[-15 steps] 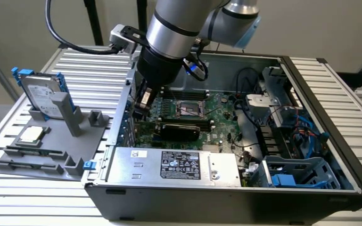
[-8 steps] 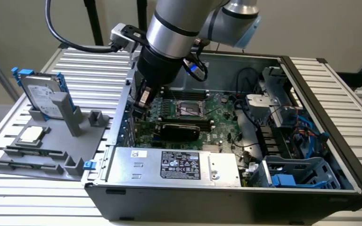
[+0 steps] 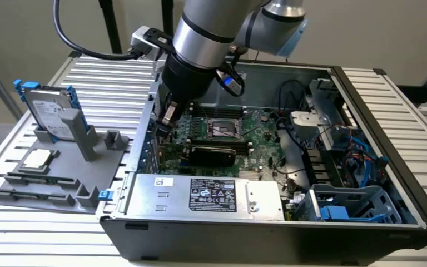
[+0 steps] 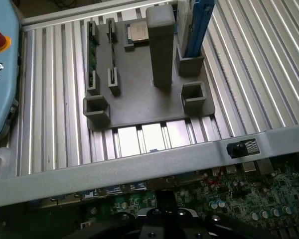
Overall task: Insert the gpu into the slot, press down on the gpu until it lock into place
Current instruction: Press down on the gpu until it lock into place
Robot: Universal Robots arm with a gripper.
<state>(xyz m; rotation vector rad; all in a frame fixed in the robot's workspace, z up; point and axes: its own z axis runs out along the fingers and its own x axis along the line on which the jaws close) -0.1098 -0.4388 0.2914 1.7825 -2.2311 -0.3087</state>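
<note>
A big open black metal computer case (image 3: 273, 233) sits on a silver table with ridges (image 3: 109, 72). Inside it lies a flat green motherboard (image 3: 262, 130).

The small flat black gpu card (image 3: 212, 151) sits on the motherboard, along the edge nearest the silver power box with a label (image 3: 206, 194). It lies straight and level, and it looks like it is in its place. The slot is hidden under the card.

The robot's dark claw (image 3: 164, 121) reaches down into the case, by the wall on the exterior view's left. It hangs just above that end of the card. Its fingers are pressed together and pinch nothing. I cannot tell if the tips touch the card.

So I think putting the card in is done. The push down to lock it seems to be the job in hand, and I cannot tell if it has clicked.

A grey plastic tray of spare parts (image 3: 117, 167) rests on the table just beside the case.
</note>
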